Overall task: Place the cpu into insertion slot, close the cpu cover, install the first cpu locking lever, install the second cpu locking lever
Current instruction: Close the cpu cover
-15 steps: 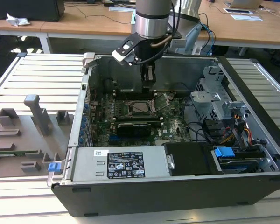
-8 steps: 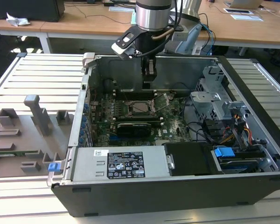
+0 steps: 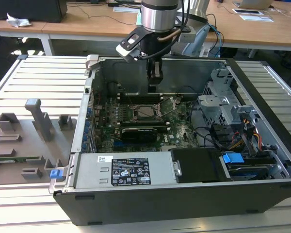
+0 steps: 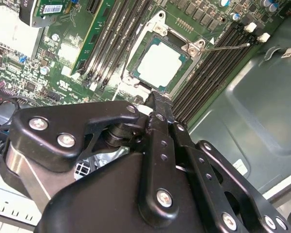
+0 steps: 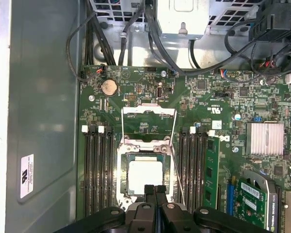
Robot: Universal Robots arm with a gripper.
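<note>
The cpu (image 5: 145, 174) is a pale silvery square lying flat in the insertion slot (image 5: 121, 167) on the green motherboard; the second wrist view shows the cpu (image 4: 157, 63) too. The cpu cover (image 5: 148, 111), a thin metal frame with a window, stands swung open at one edge of the slot, and it also shows as the cpu cover (image 3: 169, 103) beside the slot in the exterior view. Thin wire levers (image 5: 177, 170) stand free along the slot's sides, one lever (image 4: 228, 46) sticking out. My gripper (image 5: 154, 190) hangs well above the slot, fingers pressed together, nothing between them.
The open computer case (image 3: 262, 92) surrounds the board, with its metal wall close behind the gripper. Memory slots (image 5: 99, 174) flank the socket on both sides. A black card (image 3: 143, 132), cable bundles (image 5: 136, 29) and a drive cage (image 3: 223, 104) lie nearby. Grey fixtures (image 3: 36, 116) sit on the table at the exterior view's left.
</note>
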